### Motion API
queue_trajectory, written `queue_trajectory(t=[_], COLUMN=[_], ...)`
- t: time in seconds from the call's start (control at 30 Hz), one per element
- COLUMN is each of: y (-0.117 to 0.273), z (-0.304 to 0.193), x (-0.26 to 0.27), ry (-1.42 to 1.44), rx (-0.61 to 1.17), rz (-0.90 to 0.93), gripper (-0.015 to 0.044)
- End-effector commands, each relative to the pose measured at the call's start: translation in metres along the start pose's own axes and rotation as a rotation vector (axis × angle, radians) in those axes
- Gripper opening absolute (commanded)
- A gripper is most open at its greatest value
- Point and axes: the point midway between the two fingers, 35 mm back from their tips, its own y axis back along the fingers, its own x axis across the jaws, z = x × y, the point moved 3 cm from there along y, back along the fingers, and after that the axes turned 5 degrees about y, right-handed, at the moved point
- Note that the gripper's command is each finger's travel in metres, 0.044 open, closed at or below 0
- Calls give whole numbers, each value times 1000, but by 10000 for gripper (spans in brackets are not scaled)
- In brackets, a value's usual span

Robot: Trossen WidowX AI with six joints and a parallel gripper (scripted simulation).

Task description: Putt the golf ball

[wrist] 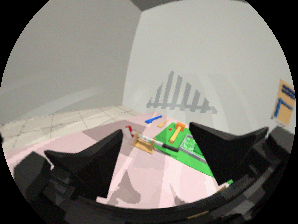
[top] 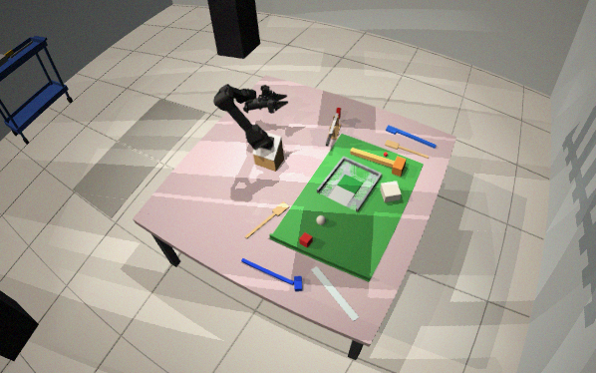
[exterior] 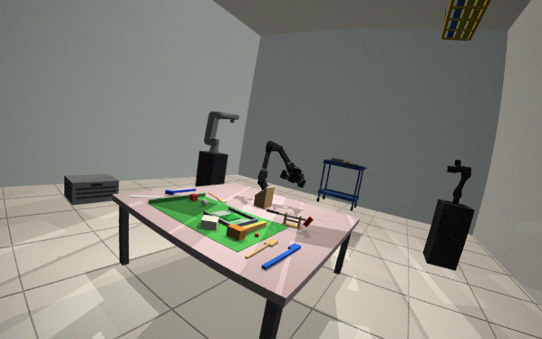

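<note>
The red putter (top: 338, 110) (exterior: 308, 221) (wrist: 129, 130), with a red head and a black-and-white shaft, rests on a small wooden rack (wrist: 144, 147) beside the green mat (top: 339, 234) (exterior: 174, 209) (wrist: 192, 165). The golf ball (top: 321, 219) (exterior: 204, 202) is whitish and sits on the mat between the grey-walled frame (top: 369, 192) (exterior: 248, 222) and a red cube. Inside that frame are a pale ramp surface (top: 343, 195) and a green patch (top: 347, 185). My gripper (top: 287, 100) (exterior: 303, 180) (wrist: 156, 129) is open and empty, high above the table, away from the putter.
An orange mallet (top: 399, 166) (exterior: 237, 232), a white block (top: 391, 191) (exterior: 209, 222) and the red cube (top: 306, 239) (exterior: 194, 197) are on the mat. Blue sticks (top: 414, 138) (top: 269, 272), wooden spatulas (top: 266, 221) (top: 392, 145) and a pale strip (top: 335, 293) lie around it.
</note>
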Motion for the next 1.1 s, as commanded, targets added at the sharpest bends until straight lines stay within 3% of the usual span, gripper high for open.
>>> queue_trajectory(t=[0.0, 0.3, 0.53, 0.8, 1.07], y=[-46, -118, -163, -205, -237], z=[-9, -35, -67, -108, -144], x=[-8, -31, -56, -86, -116], ry=[214, 477, 538, 495, 510], rx=[321, 788, 999, 1049, 889], rz=[-4, 243, 528, 881, 1200], gripper=[440, 440, 440, 440, 440])
